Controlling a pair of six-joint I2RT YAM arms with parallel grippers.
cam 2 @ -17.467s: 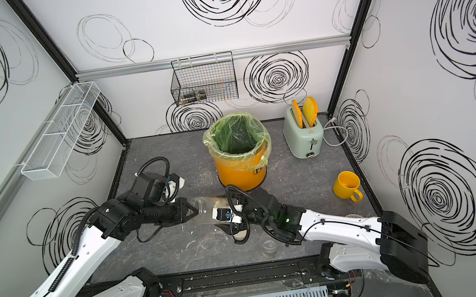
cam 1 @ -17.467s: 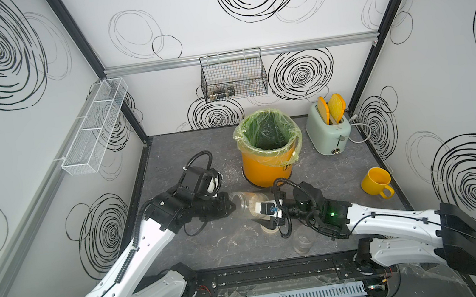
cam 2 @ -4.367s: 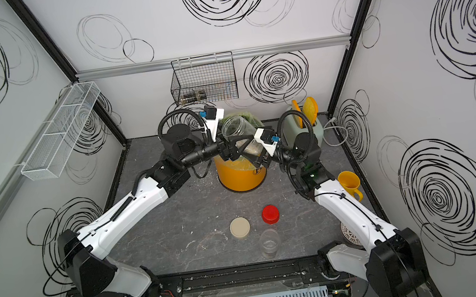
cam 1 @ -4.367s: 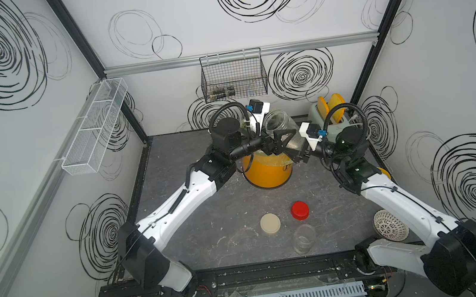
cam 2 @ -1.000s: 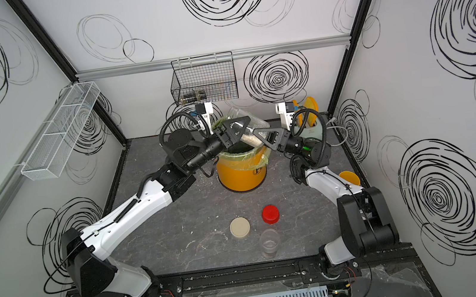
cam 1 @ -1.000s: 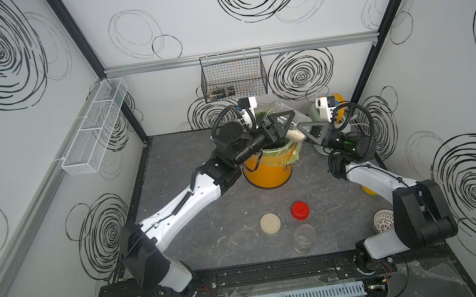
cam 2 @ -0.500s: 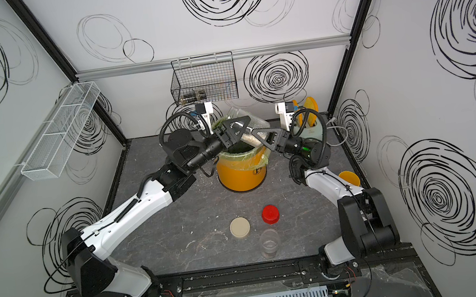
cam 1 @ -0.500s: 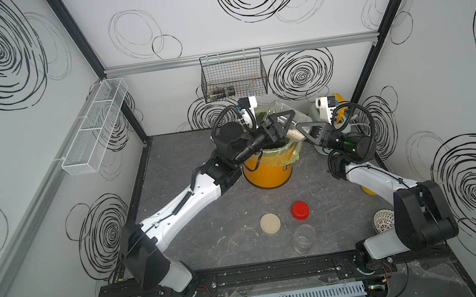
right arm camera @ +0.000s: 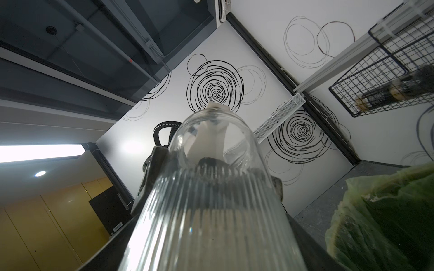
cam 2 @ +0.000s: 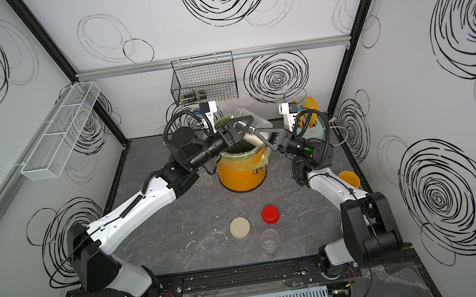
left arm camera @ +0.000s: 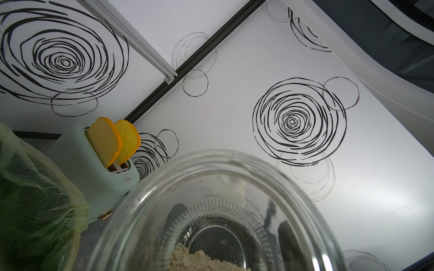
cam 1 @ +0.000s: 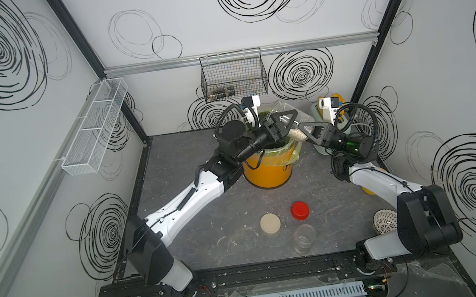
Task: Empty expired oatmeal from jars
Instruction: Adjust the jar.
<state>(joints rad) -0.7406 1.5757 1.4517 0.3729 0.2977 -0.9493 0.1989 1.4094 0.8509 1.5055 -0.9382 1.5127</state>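
The wider clear jar [cam 1: 284,107] [cam 2: 241,112] hangs tilted over the yellow bin [cam 1: 268,173], lidless. A little oatmeal [cam 1: 297,136] [left arm camera: 199,260] lies against its lower wall. My left gripper [cam 1: 288,124] is shut on the jar's middle, and my right gripper [cam 1: 306,132] is shut on its ribbed base end [right arm camera: 211,211]. The slimmer jar [cam 1: 304,238] stands open near the table's front edge and looks empty. Its red cap [cam 1: 299,210] and the beige lid [cam 1: 270,223] lie beside it.
The bin's green liner [right arm camera: 387,223] lies just under the held jar. A mint toaster [left arm camera: 94,171] stands behind the right arm. A yellow cup [cam 2: 349,179] and a white mesh ball [cam 1: 383,221] sit at the right. A wire basket [cam 1: 233,75] hangs on the back wall.
My right gripper has closed again on the jar's base end. The left arm and the jar have moved up over the bin.
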